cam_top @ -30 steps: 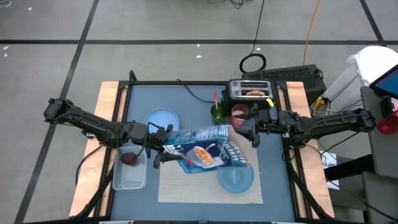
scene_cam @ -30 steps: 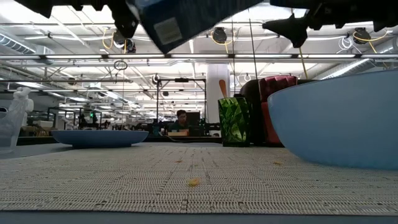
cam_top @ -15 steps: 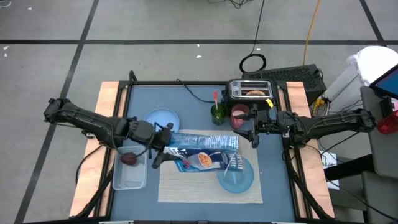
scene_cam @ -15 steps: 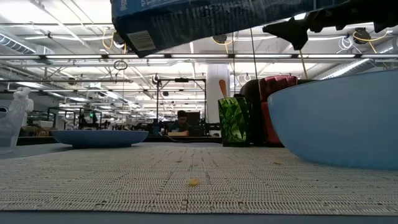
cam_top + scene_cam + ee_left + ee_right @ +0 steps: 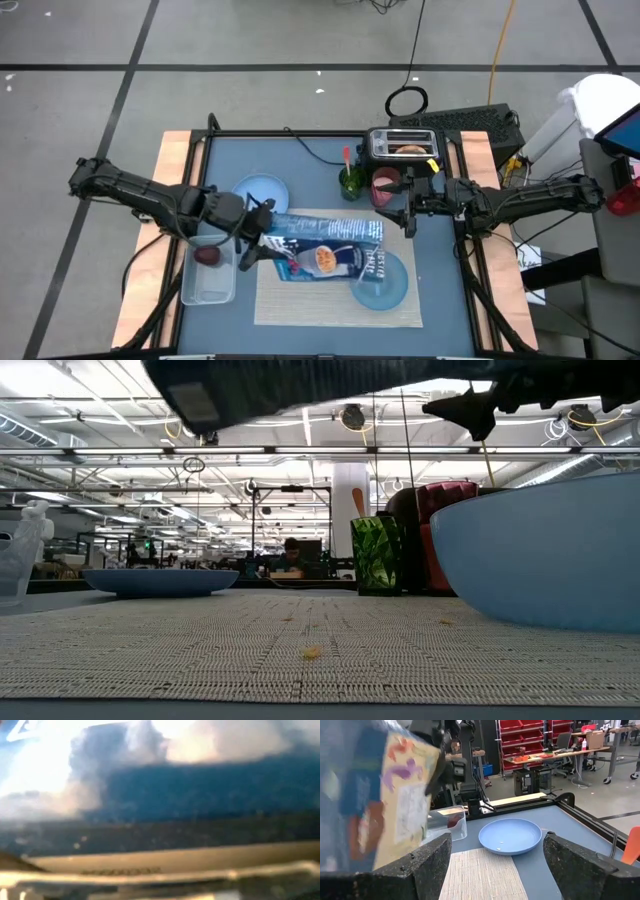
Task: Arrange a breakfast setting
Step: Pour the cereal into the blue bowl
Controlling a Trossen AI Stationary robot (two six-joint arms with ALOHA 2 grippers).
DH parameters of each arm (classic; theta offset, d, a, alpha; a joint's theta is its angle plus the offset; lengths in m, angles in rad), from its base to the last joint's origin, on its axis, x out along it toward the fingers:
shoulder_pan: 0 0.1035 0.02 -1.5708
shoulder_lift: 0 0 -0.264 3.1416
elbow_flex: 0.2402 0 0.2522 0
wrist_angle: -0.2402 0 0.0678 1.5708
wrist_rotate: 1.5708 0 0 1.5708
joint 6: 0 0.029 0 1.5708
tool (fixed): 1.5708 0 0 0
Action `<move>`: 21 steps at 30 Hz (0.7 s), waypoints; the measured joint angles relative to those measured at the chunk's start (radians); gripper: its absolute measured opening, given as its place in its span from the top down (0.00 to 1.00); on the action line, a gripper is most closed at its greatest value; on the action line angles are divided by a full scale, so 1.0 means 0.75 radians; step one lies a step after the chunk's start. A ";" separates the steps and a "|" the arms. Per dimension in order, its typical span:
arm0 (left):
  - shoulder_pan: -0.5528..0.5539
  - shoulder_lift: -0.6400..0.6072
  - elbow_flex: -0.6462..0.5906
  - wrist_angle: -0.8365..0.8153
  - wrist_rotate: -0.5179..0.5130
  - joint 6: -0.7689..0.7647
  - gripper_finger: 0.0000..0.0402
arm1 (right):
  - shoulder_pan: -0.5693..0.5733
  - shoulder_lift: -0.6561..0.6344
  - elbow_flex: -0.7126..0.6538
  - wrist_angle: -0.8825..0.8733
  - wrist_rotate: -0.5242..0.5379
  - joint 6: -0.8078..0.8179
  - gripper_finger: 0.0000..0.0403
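Observation:
A blue cereal box hangs nearly level over the beige placemat, and its right end reaches above the light-blue bowl. My left gripper is shut on the box's left end. The light-blue plate rests on the table beyond the mat's left corner. A dark-red fruit lies in the clear tub. The orange-handled spoon stands in a green cup. A bagel sits in the toaster. My right gripper waits open, high above the mat's far right corner. My left gripper holds the cereal box by its left end, coming at it from the table's left and slanting a little downward. The box is lifted clear of the mat and reaches out to the right, past the fingers. The box itself hides where the fingers meet it.
A red mug stands beside the green cup near the toaster. A small cereal crumb lies on the mat. In the low view the bowl fills the right and the plate sits at the left.
My left gripper has tipped downward, keeping hold of the box. The box's right end, which pointed upward, has swung down, so the box now lies nearly level above the mat.

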 joint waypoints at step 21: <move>0.004 0.087 0.200 -0.279 -0.016 0.068 0.31 | 0.000 -0.001 0.000 0.001 0.000 0.000 0.25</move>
